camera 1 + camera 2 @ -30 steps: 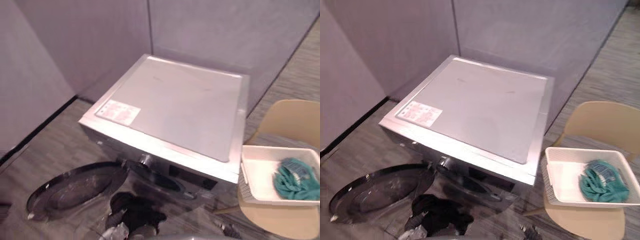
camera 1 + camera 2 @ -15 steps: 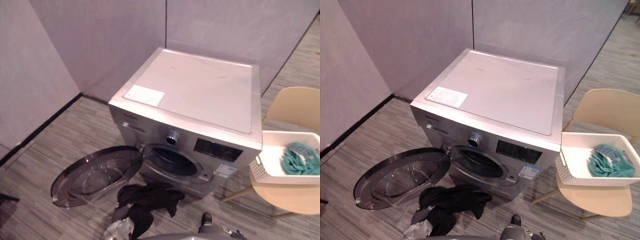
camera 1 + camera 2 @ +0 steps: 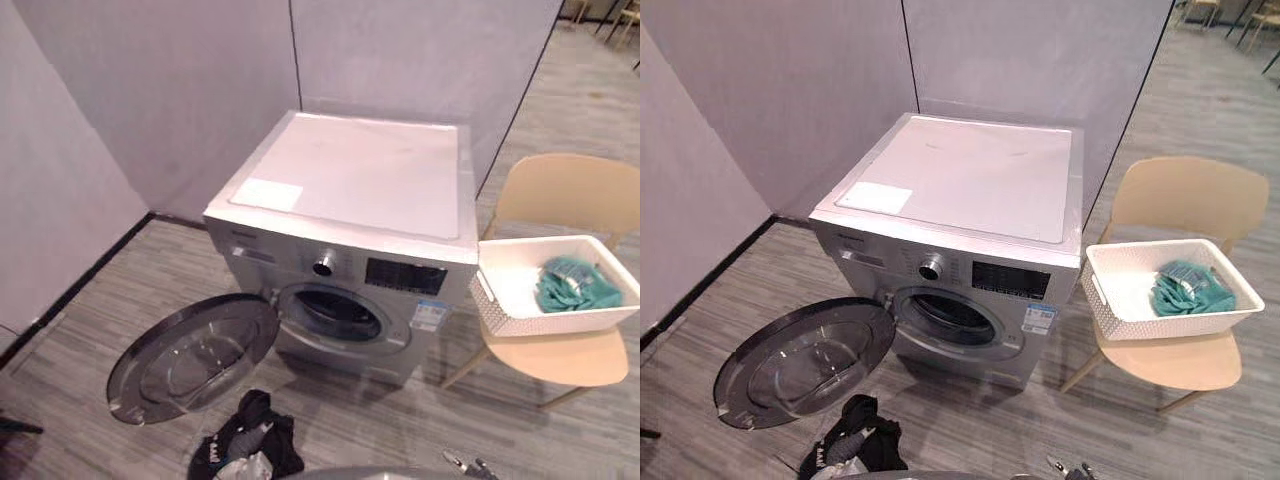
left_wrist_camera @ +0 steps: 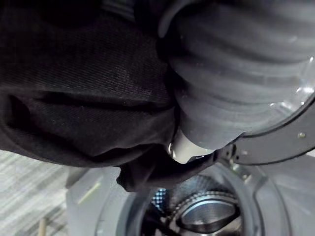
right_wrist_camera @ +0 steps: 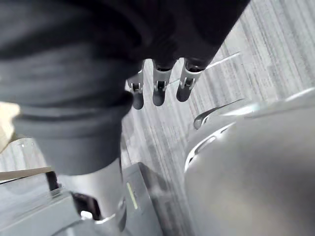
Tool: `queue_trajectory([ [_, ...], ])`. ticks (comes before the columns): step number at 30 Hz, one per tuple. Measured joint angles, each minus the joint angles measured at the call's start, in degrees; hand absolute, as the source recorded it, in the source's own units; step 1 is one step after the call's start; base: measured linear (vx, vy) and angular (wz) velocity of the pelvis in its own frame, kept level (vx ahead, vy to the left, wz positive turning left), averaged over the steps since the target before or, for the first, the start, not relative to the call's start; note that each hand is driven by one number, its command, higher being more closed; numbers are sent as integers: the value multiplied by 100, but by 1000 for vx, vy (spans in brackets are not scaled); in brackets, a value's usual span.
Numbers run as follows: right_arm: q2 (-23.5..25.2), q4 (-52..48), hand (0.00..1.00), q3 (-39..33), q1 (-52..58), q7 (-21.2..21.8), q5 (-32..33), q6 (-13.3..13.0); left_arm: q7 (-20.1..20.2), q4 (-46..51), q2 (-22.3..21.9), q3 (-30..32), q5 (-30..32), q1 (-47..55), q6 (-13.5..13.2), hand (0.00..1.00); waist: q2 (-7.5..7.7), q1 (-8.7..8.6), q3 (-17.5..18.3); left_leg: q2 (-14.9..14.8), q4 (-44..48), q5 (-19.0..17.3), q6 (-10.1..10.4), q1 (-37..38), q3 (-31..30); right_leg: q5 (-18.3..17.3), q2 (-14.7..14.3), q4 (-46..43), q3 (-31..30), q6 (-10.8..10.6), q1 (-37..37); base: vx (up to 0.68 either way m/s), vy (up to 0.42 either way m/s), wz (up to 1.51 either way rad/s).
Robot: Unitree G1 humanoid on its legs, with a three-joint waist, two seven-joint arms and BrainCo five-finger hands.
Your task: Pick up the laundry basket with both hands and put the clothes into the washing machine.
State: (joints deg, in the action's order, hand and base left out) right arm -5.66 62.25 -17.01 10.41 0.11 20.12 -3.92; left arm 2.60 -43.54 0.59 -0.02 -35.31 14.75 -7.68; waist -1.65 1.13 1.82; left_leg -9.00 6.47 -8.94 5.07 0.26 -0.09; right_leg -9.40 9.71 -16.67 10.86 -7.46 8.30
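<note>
Laundry basket (image 3: pixel 1165 326) sits on beige chair (image 3: pixel 1185 200), just right of washing machine (image 3: pixel 970 175); teal clothes (image 3: pixel 1190 288) inside basket. Machine door (image 3: pixel 805 360) open. Right hand (image 5: pixel 158 89): fingers straight, empty. Left hand (image 4: pixel 231 88) closed, holding black cloth (image 4: pixel 83 88).

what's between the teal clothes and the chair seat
The white laundry basket: the teal clothes lie inside it, and it rests on the seat of the beige chair, as the right eye view shows.
</note>
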Motion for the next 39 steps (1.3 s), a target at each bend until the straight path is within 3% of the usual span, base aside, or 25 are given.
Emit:
queue_trajectory([
  [5, 10, 69, 0, 7, -41, 3, 3, -5, -11, -176, 75, 4, -7, -95, -3, 100, 34, -27, 86, -14, -208, 95, 93, -104, 41, 845, -151, 1304, -2, -30, -344, -27, 56, -8],
  [7, 109, 120, 0, 13, -34, 9, 3, -4, -11, -208, 263, -23, -6, -134, -5, 100, 181, -26, 64, 62, -239, 133, 127, -195, 61, 1176, -127, 1827, 1, -27, -477, -72, 103, -2],
  [10, 103, 154, 0, 13, -43, 9, 3, -14, -11, -209, 422, -53, -6, -222, -6, 100, 275, -44, -20, 106, -230, 185, 135, -268, 54, 1306, -105, 2000, 9, -27, -492, -63, 30, 2],
  [13, 28, 133, 0, 14, -218, 5, 4, -36, -15, -207, 416, -63, -8, -522, -31, 100, 206, -48, -365, 103, -184, 233, 155, -329, 49, 1322, -101, 1914, -10, -16, -412, -96, -12, -1],
  [16, -20, -337, 0, 215, -578, -5, 4, -103, -45, -85, 396, -281, -20, -1245, -83, 100, 145, -18, -985, 37, 189, 277, 200, -889, 178, 1234, -90, 1208, -186, 58, 435, -192, -21, -22],
  [18, -12, -713, 0, 467, -933, -13, 7, -128, -189, 227, 384, -440, -67, -1863, -162, 100, 216, -23, -1446, -55, 787, 154, 243, -1530, 392, 1123, -128, 520, -458, 131, 1272, -290, -31, -46],
  [24, -16, -1682, 0, 1050, -1376, -163, 268, -252, -552, 1166, 65, -749, -556, -3330, -282, 100, 503, -40, -1796, -433, 2639, -588, 258, -3185, 487, 742, -354, -858, -786, 241, 2951, -212, -38, -36],
  [29, -5, -2270, 0, 1141, -1648, -277, 424, -255, -838, 1356, 28, -818, -826, -4643, -330, 100, 507, -55, -2057, -523, 3370, -763, 249, -4007, 475, 750, -372, -1393, -869, 242, 3770, -86, 4, -14],
  [34, 40, -2776, 0, 1141, -1755, -334, 462, -356, -1146, 1469, 482, -217, -1451, -5908, -449, 100, 558, -105, -2217, -706, 3853, -922, 237, -4737, 469, 853, -510, -1508, -948, 243, 4416, -21, 14, -20],
  [36, 75, -2921, 0, 1139, -1779, -348, 527, -407, -1172, 1331, 963, 85, -1692, -6548, -533, 100, 616, -193, -2305, -805, 4005, -948, 208, -5076, 476, 959, -593, -1491, -968, 264, 4688, 7, 0, -20],
  [39, 70, -2955, 0, 1109, -1799, -350, 651, -473, -1177, 662, 1606, 294, -1813, -7451, -547, 100, 700, -187, -2513, -961, 4324, -1014, 208, -5480, 457, 1060, -773, -1498, -992, 292, 5013, 2, 15, -30],
])
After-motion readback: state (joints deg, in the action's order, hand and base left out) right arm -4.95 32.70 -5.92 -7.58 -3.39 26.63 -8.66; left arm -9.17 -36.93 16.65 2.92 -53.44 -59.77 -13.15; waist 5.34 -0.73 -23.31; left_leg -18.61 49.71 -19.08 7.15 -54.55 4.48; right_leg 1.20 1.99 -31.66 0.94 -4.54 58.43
